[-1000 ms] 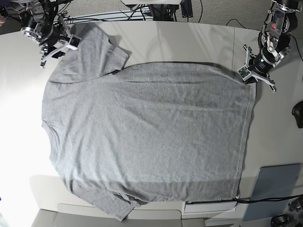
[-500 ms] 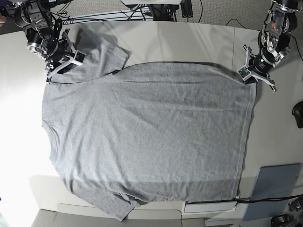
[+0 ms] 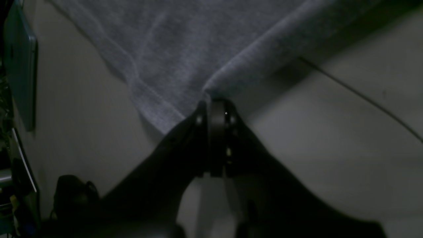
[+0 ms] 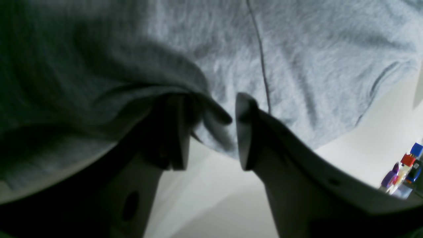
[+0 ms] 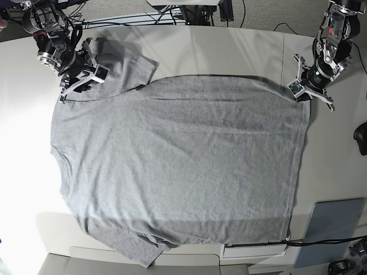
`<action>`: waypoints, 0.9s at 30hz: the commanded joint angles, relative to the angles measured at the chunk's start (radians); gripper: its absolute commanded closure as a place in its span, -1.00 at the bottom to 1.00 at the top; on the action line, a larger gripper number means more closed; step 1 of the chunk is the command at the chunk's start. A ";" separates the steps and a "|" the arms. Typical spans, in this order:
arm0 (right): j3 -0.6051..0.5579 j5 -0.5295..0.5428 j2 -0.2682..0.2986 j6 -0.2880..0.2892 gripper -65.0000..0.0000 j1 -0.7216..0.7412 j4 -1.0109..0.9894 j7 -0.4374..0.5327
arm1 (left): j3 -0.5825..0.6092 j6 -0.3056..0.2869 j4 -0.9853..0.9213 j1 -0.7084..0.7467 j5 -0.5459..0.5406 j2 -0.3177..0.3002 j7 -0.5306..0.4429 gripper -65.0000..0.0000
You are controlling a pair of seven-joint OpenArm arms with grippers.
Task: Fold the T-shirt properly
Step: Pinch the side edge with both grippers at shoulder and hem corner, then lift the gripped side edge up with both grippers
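Note:
The heather-grey T-shirt (image 5: 178, 166) lies spread flat on the table, plain side up, with the collar end toward the left. My left gripper (image 5: 303, 94) is at the shirt's far right hem corner. In the left wrist view the left gripper (image 3: 216, 104) is shut on that corner of the T-shirt (image 3: 185, 43). My right gripper (image 5: 80, 80) is at the far left sleeve. In the right wrist view the right gripper (image 4: 210, 138) has its jaws apart, and a fold of the T-shirt (image 4: 297, 66) drapes over one finger (image 4: 175, 132).
A flat grey-blue pad (image 5: 330, 229) lies at the front right and shows in the left wrist view (image 3: 19, 66). A black object (image 5: 361, 137) sits at the right edge. Cables (image 5: 143, 17) run along the back edge. A table seam (image 5: 282, 57) runs near the left gripper.
My right gripper has moved nearer and rightward along the far left sleeve, toward the shoulder. The left gripper has not moved.

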 commanded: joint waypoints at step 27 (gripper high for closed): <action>0.029 0.063 0.100 -0.182 1.00 -0.129 0.153 -0.237 | 0.006 -0.042 0.045 0.077 -0.201 -0.016 0.202 1.00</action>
